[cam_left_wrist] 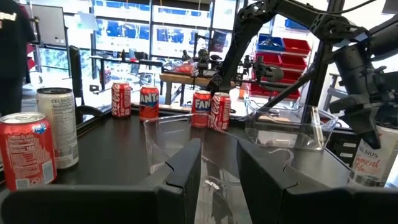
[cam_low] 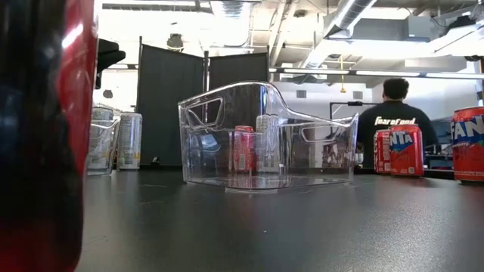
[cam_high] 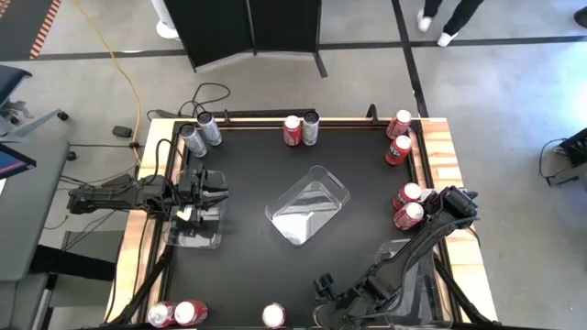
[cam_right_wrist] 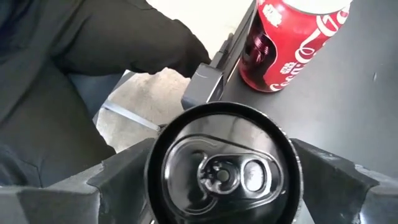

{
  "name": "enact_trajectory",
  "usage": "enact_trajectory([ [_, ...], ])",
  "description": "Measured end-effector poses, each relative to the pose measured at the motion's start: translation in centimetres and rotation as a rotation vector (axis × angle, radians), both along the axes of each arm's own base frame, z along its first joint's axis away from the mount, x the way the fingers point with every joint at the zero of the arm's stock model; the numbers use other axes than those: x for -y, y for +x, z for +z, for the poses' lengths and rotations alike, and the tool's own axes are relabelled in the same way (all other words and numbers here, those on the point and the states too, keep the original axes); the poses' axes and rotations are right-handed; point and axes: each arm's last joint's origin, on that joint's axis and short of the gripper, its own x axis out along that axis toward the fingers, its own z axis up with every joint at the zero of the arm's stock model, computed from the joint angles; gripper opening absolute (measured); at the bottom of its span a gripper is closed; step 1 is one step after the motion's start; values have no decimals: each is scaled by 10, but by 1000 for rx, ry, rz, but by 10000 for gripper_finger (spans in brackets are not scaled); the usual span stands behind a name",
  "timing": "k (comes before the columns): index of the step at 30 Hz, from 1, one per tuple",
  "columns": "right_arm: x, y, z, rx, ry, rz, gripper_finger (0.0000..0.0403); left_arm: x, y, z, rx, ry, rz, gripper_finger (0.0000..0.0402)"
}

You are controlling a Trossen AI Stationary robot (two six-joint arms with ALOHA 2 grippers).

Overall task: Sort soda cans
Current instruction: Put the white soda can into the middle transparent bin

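Right gripper (cam_right_wrist: 221, 168) straddling dark-topped can (cam_right_wrist: 224, 165), centre tray (cam_high: 309, 204) empty

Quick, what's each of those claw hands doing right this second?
Left gripper: fingers a little apart, nothing between them, over the clear tray at the table's left.
Right gripper: fingers wide on either side of a dark-topped can; can't tell whether it is gripped.

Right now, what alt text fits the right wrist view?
Right gripper seen from above, its fingers flanking a dark-topped can. A red can stands beyond it near the table edge, with floor past that.
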Motion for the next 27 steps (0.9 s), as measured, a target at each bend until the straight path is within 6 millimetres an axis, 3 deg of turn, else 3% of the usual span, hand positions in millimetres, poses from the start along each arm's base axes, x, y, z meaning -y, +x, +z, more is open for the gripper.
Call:
enact_trajectory([
  [7,0,0,0,-2,0,-1,372,0,0,0,0,0,0,100],
  [15,-5,7,-23,-88,33,45,367,0,0,0,0,0,-1,100],
  [27,-2,11,-24,-84,37,42,283,0,0,-1,-9,-1,-1,100],
])
